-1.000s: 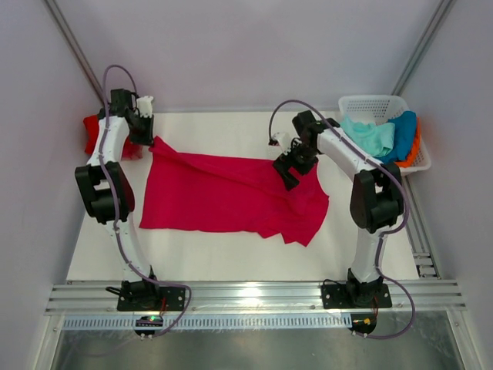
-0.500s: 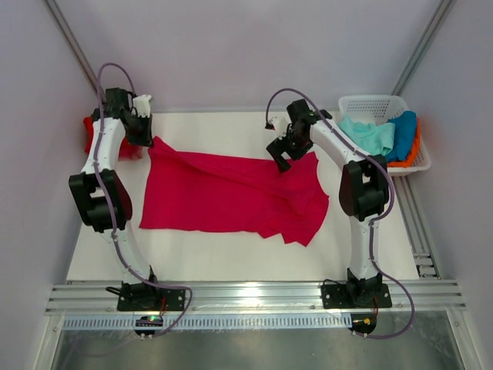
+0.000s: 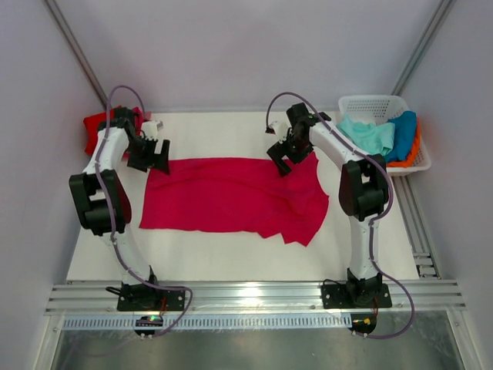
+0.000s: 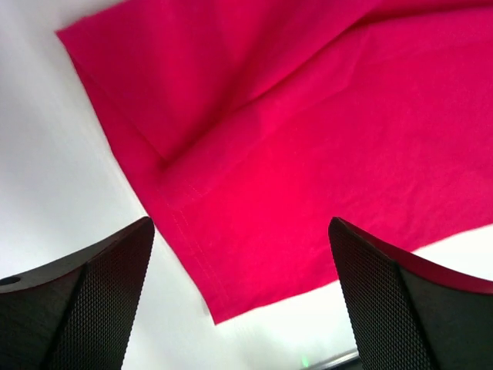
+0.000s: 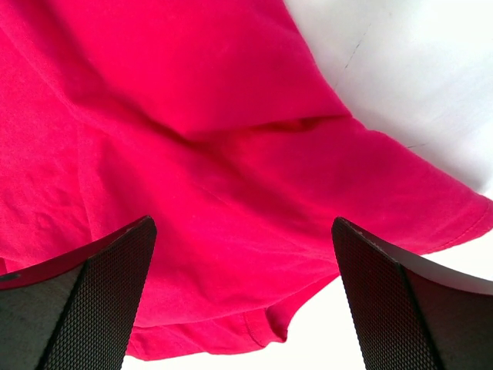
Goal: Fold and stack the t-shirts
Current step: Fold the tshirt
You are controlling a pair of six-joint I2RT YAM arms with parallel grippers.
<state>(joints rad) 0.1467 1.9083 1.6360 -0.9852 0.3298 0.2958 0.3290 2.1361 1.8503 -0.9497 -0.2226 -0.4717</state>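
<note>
A crimson-pink t-shirt [image 3: 231,196] lies spread over the middle of the white table, its far edge folded straight. My left gripper [image 3: 154,156] hovers open above the shirt's far left corner, holding nothing. In the left wrist view the cloth [image 4: 308,139] lies flat under the open left gripper [image 4: 240,223], with its hemmed corner showing. My right gripper [image 3: 281,158] stands open over the shirt's far right part. The right wrist view shows wrinkled cloth [image 5: 231,169] and a sleeve hem below the empty right gripper [image 5: 243,223]. A red t-shirt [image 3: 96,123] lies bunched at the back left.
A white lattice basket [image 3: 370,102] at the back right holds a mint-green t-shirt [image 3: 370,135], a blue one [image 3: 402,131] and an orange one [image 3: 418,142]. Bare table [image 3: 231,254] runs between the shirt and the metal rail at the near edge.
The left gripper has opened and let go of the shirt's far left corner, moving nearer. That corner now lies flat, leaving the far edge straight. The right gripper has shifted slightly back.
</note>
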